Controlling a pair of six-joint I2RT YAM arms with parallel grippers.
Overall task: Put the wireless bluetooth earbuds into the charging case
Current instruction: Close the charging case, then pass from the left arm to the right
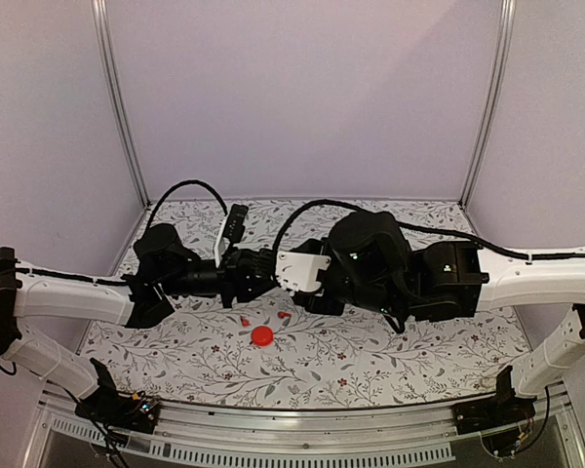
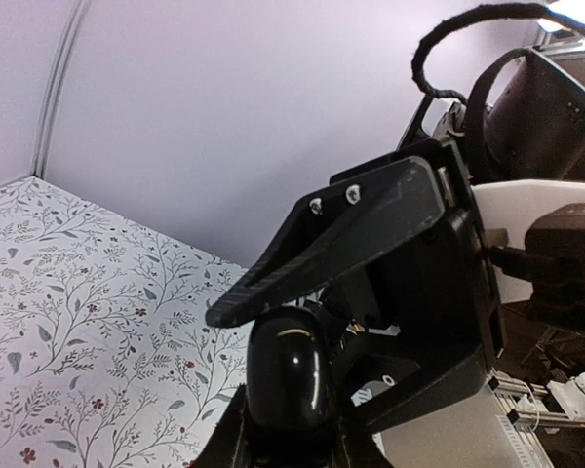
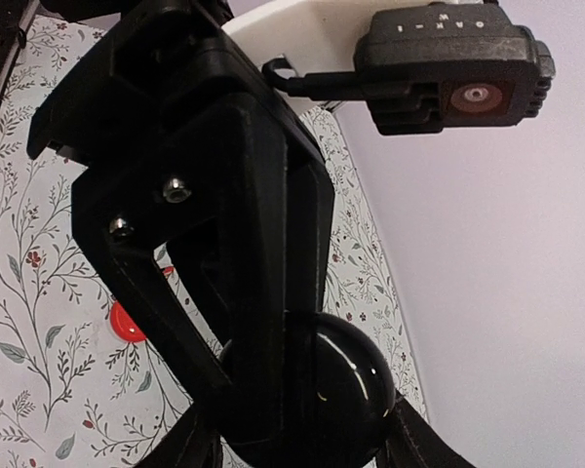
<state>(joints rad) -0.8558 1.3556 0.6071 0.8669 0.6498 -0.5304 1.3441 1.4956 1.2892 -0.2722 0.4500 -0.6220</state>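
Both arms meet above the middle of the floral table (image 1: 390, 361). A glossy black round case (image 2: 288, 375) sits between my left gripper's (image 2: 291, 429) fingers. The same case (image 3: 356, 390) sits between my right gripper's (image 3: 302, 434) fingers. In the top view the left gripper (image 1: 258, 275) and right gripper (image 1: 291, 278) touch tip to tip and hide the case. A red coin-like case (image 1: 262, 335) lies on the table below them and also shows in the right wrist view (image 3: 127, 322). Two tiny red earbuds (image 1: 244, 321) (image 1: 284, 315) lie beside it. No black earbud shows.
Pale walls with metal posts (image 1: 117, 107) close in the table at the back and sides. Black cables (image 1: 190, 185) loop above both arms. The metal front rail (image 1: 302, 434) runs between the arm bases.
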